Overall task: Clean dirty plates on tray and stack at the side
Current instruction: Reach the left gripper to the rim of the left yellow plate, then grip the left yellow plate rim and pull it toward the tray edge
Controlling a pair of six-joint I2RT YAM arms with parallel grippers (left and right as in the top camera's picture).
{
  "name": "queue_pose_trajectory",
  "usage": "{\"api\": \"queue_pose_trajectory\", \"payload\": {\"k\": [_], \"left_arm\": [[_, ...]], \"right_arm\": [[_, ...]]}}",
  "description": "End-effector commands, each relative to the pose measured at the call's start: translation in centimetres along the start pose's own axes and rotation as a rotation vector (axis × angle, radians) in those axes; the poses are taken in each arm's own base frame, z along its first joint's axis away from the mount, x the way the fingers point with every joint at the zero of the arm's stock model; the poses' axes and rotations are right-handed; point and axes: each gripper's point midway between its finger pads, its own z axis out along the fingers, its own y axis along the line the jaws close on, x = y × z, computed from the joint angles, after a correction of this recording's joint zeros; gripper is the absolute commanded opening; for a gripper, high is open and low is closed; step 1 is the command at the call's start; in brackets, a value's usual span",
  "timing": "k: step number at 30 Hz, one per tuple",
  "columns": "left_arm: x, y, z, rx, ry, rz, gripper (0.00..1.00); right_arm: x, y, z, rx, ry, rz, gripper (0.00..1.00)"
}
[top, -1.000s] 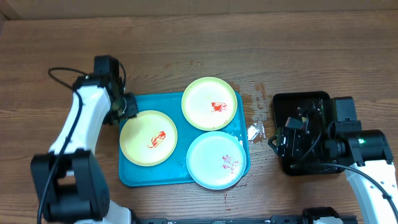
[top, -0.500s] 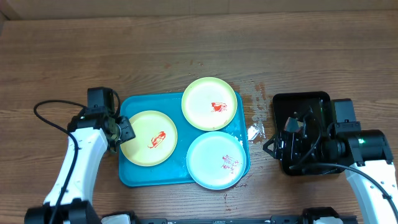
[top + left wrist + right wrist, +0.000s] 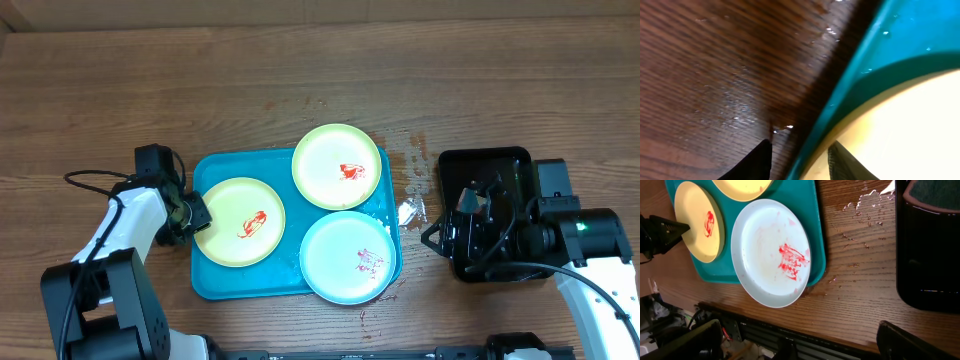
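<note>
The turquoise tray [image 3: 240, 165] holds three plates with red sauce smears: a pale yellow plate [image 3: 238, 221] at the left, a yellow-green plate [image 3: 337, 166] at the back and a mint-blue plate [image 3: 345, 257] at the front right. My left gripper [image 3: 195, 213] is open at the tray's left edge. In the left wrist view [image 3: 799, 162] one finger is over the wood and the other over the yellow plate [image 3: 910, 130], with the tray rim [image 3: 840, 100] between them. My right gripper [image 3: 438, 236] is open and empty, beside the tray's right side.
A black tray [image 3: 500, 165] lies at the right under my right arm, with a dark thing in it. A small shiny patch of water and water drops [image 3: 412, 160] lie on the wood between the two trays. The table's front edge [image 3: 840, 325] is near.
My left gripper has come forward and down along the tray's left edge to the yellow plate's rim. My right gripper has shifted slightly left. The plates have not moved.
</note>
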Motion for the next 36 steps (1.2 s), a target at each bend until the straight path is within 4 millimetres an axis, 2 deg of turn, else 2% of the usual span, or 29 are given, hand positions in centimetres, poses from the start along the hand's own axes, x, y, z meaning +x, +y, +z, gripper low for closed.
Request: {"api": "queue_pose_trajectory", "payload": {"k": [1, 6, 13, 16, 19, 23, 30, 34, 36], "left_arm": [[0.3, -1.1, 0.0, 0.040, 0.005, 0.058, 0.40], [-0.7, -1.4, -1.6, 0.054, -0.051, 0.061, 0.47], [-1.6, -1.7, -4.7, 0.078, -0.145, 0.074, 0.41], [-1.8, -1.7, -5.4, 0.084, -0.166, 0.074, 0.41], [-1.6, -1.7, -5.1, 0.081, -0.155, 0.073, 0.44], [-1.5, -1.7, -4.2, 0.075, -0.129, 0.070, 0.43], [-0.7, -1.7, -1.8, 0.068, -0.046, 0.080, 0.36], [-0.6, -1.9, -1.2, 0.076, -0.031, 0.081, 0.36], [-0.6, -2.0, -1.2, 0.084, -0.030, 0.085, 0.31]], "right_arm": [[-0.4, 0.6, -0.4, -0.020, -0.014, -0.006, 1.00], [-0.3, 0.6, -0.4, -0.019, -0.013, -0.005, 1.00], [-0.3, 0.6, -0.4, -0.020, -0.013, -0.005, 1.00], [-0.3, 0.6, -0.4, -0.020, -0.013, -0.005, 1.00], [-0.3, 0.6, -0.4, -0.019, -0.011, -0.004, 1.00], [0.0, 0.5, -0.4, -0.016, 0.000, 0.002, 1.00], [0.1, 0.5, -0.4, -0.015, 0.003, 0.004, 1.00], [0.1, 0.5, -0.4, -0.015, 0.004, 0.004, 1.00], [0.1, 0.5, -0.4, -0.015, 0.003, 0.004, 1.00]]}}
